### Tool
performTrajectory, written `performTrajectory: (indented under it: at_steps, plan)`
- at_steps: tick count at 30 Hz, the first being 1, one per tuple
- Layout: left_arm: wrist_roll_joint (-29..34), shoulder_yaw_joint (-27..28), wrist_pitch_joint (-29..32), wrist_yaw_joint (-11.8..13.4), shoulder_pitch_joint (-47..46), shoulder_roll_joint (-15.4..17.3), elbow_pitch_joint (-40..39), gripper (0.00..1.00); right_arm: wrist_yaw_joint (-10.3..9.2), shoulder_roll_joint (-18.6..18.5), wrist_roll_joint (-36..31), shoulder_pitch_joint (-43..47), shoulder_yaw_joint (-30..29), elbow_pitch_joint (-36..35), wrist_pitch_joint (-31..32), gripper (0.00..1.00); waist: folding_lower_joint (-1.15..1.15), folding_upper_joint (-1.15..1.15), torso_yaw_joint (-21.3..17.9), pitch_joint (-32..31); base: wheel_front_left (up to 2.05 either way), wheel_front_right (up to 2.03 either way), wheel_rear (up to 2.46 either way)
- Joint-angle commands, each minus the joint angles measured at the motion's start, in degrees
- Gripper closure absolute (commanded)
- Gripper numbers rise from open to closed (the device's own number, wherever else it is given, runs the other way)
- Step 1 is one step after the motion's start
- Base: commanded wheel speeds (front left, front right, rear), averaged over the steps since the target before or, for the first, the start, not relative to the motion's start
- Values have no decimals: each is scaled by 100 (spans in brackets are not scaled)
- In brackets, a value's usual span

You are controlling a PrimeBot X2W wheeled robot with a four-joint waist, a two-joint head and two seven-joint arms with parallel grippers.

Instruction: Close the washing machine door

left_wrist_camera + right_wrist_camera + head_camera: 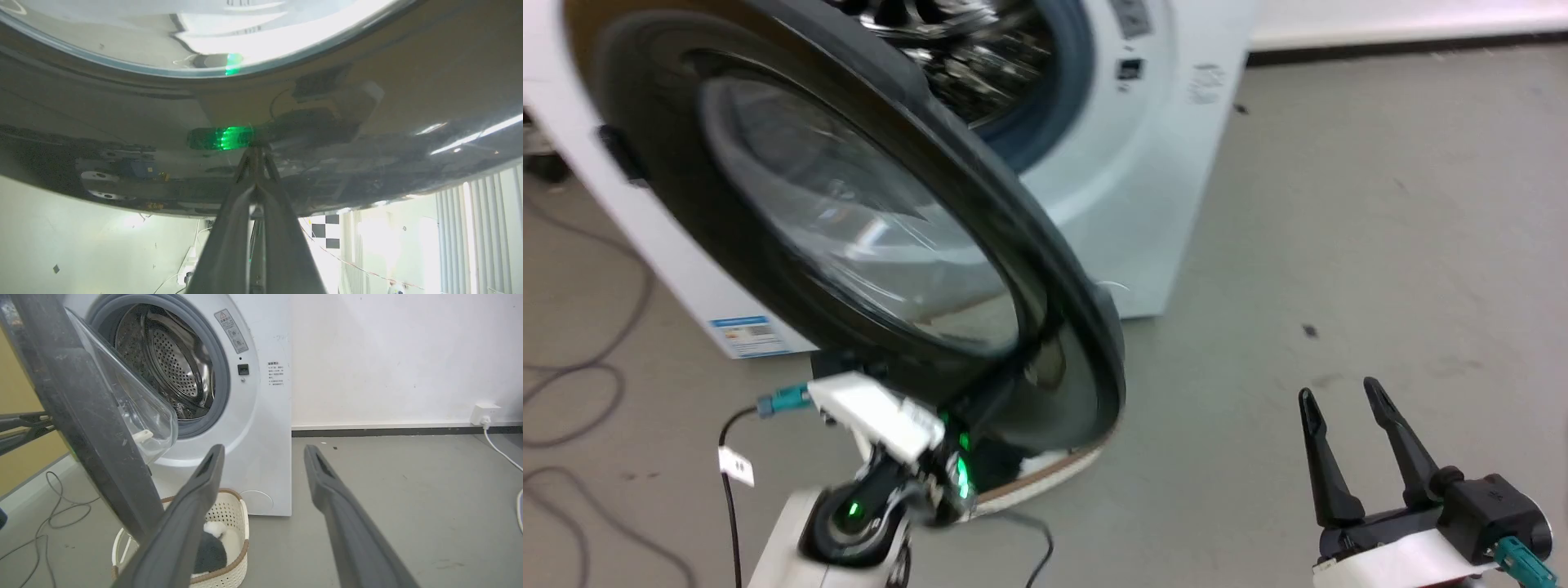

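Washing machine door (866, 229) stands open, swung out at an angle from the left side of the opening in the washing machine (261, 416). Its lower edge hangs over a basket (241, 522) on the floor (1380, 204). Door = big round disc w/ a wide glossy black rim, smooth enough to mirror the room, & a clear glass bowl bulging from the centre toward the drum (175, 363). Drum is shiny steel, perforated w/ rows of small holes, ringed by a matte blue-grey rubber gasket (222, 375). Machine body is boxy, smooth white panels, w/ a small blue sticker (747, 335) low on the left & a grey warning label (231, 330) right of the opening.

L claw (255, 153): long dark fingers pressed together, nothing btwn them. Tips sit right at the door's glossy rim, where they meet their own reflection; a green light glints there.

R claw (1339, 392): fingers spread apart, holding nothing, low at the near right over bare floor, well apart from the door.

Basket is cream plastic, lattice-holed, rounded, w/ a brown rim; a soft grey & white item (210, 551) lies inside. Floor is flat matte grey. Thin dark cables (572, 392) loop across it at the left.
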Motion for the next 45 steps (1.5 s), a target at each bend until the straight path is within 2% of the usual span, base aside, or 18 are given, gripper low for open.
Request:
performTrajectory:
  at_steps: [1,8,13,18,21,24,27,30,34,37,39,42,45]
  plan:
    - [5,-86,-228,-83,-237,-5,114,100,5,7,20,-74,10,-20,-25,0,0,0,-327,229,0,0,0]
    - [-340,-477,-1586,-236,-1244,-6,937,100,5,42,71,-145,53,20,-25,0,0,0,-762,413,0,0,0]
    - [-414,-701,-2324,-377,-1776,-6,1509,100,5,63,92,-180,75,57,-25,0,0,0,-877,412,0,0,0]
    - [-473,-1014,-2517,-474,-1863,-6,1767,100,5,77,87,-125,7,52,-25,0,0,0,-711,296,0,0,0]
    - [-177,-1273,-2477,-493,-1732,46,1782,100,5,80,74,-98,-10,43,-25,0,0,0,-528,186,0,0,0]
    - [348,-1687,-2406,-497,-1450,293,1468,100,5,82,61,-57,-57,34,-25,0,0,0,-310,54,0,0,0]
    - [1222,-2230,-2598,-498,-1080,792,1164,100,5,80,48,3,-93,34,-25,0,0,0,-89,-90,0,0,0]
    - [2434,-2792,-3087,-487,-810,1382,1216,100,5,68,35,72,-99,29,-25,0,0,0,127,-217,0,0,0]
    - [3880,-3222,-3982,-148,-656,1980,1211,100,5,47,7,141,-107,8,-25,0,0,0,398,-326,0,0,0]
    - [4475,-3021,-4327,244,-486,2209,997,100,5,18,-1,191,-135,-6,-25,0,0,0,588,-400,0,0,0]
    - [4821,-2591,-4367,520,-310,2248,629,100,5,-5,0,213,-141,-25,-25,0,0,0,700,-442,0,0,0]
    - [5384,-1624,-4372,762,265,2066,-230,100,5,-13,-12,254,-139,-54,-25,0,0,0,821,-505,0,0,0]
    - [6025,-955,-4374,793,925,1780,-924,100,5,-11,-32,304,-130,-72,-25,0,0,0,915,-567,0,0,0]
